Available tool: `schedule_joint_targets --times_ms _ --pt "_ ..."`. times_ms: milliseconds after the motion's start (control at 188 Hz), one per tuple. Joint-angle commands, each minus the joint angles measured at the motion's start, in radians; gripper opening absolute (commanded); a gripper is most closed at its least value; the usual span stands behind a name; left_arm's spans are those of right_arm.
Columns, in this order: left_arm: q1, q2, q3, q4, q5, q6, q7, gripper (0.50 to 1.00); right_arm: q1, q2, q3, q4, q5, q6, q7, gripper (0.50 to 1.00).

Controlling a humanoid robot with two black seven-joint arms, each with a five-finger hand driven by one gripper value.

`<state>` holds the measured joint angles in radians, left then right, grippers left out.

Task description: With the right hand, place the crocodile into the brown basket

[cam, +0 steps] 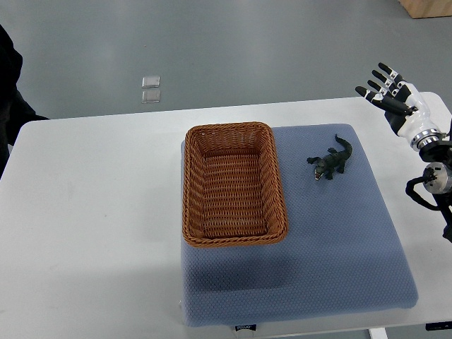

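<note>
Right hand: white and black, to the right of and beyond the brown basket, over the bench's far right corner. Fingers spread wide and extended, pointing forward and to the left. It grips nothing and touches nothing. Its arm enters from the right edge, with dark joints showing below the wrist.

Crocodile: small dark green toy, lying flat just to the right of the basket, level with its far half. It is clear of the basket wall, with its head toward the basket's near side and its tail angled away. It sits between the basket and the hand, nearer the basket and well apart from the hand.

Brown basket: rectangular wicker, upright, resting on the left part of the mat.

Mat: blue-grey and padded, under both basket and crocodile.

Bench: white, carrying the mat.

Dark clothing: at the picture's left edge, far left of the basket.
</note>
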<state>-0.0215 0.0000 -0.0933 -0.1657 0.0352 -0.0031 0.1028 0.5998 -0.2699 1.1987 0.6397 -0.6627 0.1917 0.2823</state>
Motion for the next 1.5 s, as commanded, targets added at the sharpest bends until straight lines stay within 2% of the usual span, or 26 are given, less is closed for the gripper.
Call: schedule_joint_targets --times_ms 0,1495 --pt "0.0 0.0 -0.002 0.0 0.0 0.0 0.0 1.0 0.0 0.0 -0.001 0.0 0.0 0.0 0.0 0.932" --pt "0.003 0.0 0.003 0.0 0.0 0.0 0.0 1.0 0.011 -0.003 0.006 -0.006 0.0 0.008 -0.003 0.932"
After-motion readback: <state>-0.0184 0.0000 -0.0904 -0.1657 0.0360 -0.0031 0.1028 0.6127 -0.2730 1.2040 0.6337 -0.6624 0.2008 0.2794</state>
